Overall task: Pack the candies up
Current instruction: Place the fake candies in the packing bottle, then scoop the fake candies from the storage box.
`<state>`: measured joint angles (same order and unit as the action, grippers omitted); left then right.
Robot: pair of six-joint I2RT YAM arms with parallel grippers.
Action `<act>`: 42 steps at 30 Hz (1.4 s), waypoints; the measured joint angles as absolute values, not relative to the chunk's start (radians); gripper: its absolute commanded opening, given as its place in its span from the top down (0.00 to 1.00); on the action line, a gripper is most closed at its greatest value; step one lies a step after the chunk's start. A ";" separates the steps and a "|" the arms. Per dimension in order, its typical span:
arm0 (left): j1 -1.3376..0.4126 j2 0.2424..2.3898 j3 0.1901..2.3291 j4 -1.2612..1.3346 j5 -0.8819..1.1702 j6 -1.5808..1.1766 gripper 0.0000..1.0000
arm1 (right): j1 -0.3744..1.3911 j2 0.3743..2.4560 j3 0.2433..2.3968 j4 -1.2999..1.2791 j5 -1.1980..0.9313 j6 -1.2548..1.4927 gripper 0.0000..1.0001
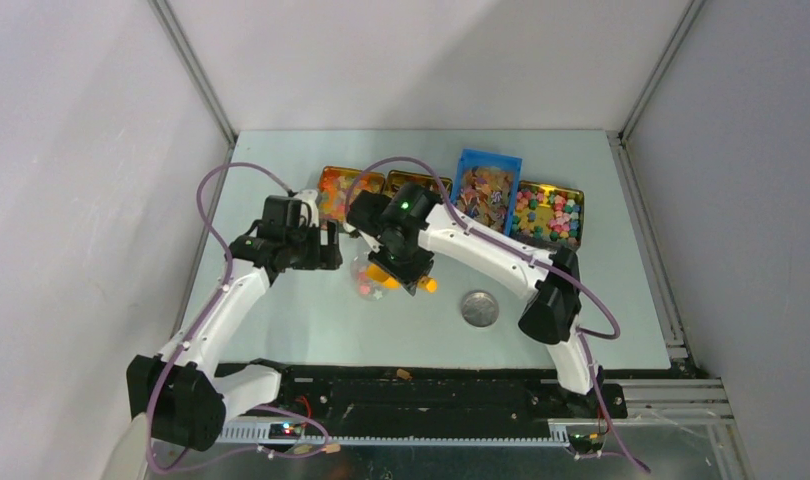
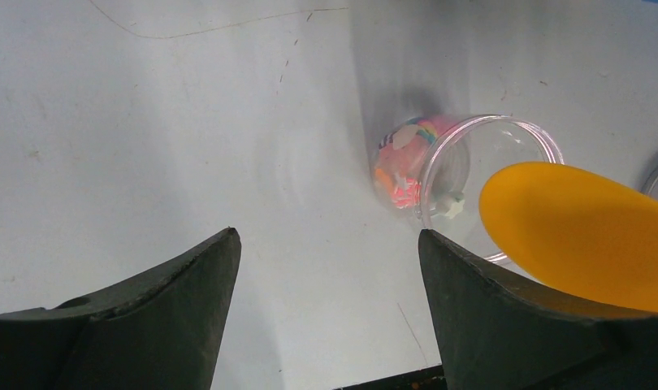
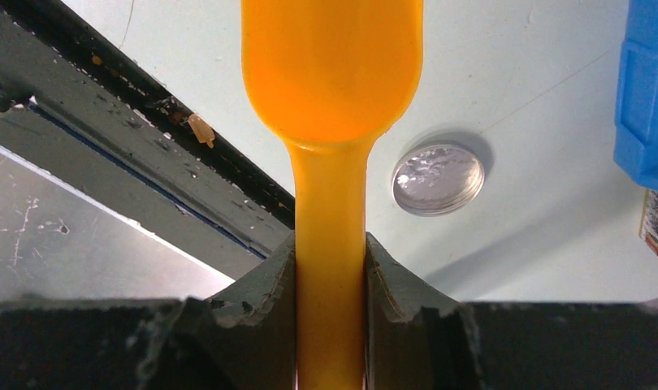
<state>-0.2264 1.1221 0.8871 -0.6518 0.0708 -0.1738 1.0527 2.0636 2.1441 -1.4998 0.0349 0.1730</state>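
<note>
Candies (image 1: 549,214) fill trays (image 1: 489,156) at the bench's (image 1: 281,330) far side. A few more sit in the jar (image 1: 366,282) between my arms, with the lid (image 1: 479,308) near.

Left wrist: my left jaws stand wide apart and empty over bare bench, the jar ahead, the scoop (image 2: 582,236) over its mouth.

Right wrist: my right jaws are clamped on the scoop's handle.
</note>
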 measured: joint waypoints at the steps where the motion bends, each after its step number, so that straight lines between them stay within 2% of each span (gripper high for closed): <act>1: -0.227 1.122 0.887 -0.654 0.067 -0.173 0.13 | 1.056 2.064 2.146 -1.502 0.039 0.174 1.00; 15: -0.227 1.088 0.887 -0.654 0.060 -0.184 0.11 | 1.076 2.054 2.141 -1.466 0.120 0.179 1.00; 19: -0.227 1.011 0.887 -0.646 0.095 -0.220 0.10 | 1.075 1.953 2.006 -1.352 0.143 0.192 1.00; 27: -0.227 0.841 0.869 -0.571 0.181 -0.338 0.07 | 1.074 1.560 1.579 -1.039 0.184 0.210 1.00; 32: -0.222 0.813 0.863 -0.545 0.214 -0.382 0.07 | 1.076 1.391 1.386 -0.874 0.202 0.210 1.00; 42: -0.216 0.831 0.859 -0.533 0.243 -0.403 0.07 | 1.079 1.274 1.276 -0.710 0.226 0.198 1.00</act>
<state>-0.2161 0.8314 0.8585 -0.5331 0.2432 -0.4030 1.0790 1.2739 1.2762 -0.7097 0.2260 0.1978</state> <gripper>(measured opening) 0.929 0.303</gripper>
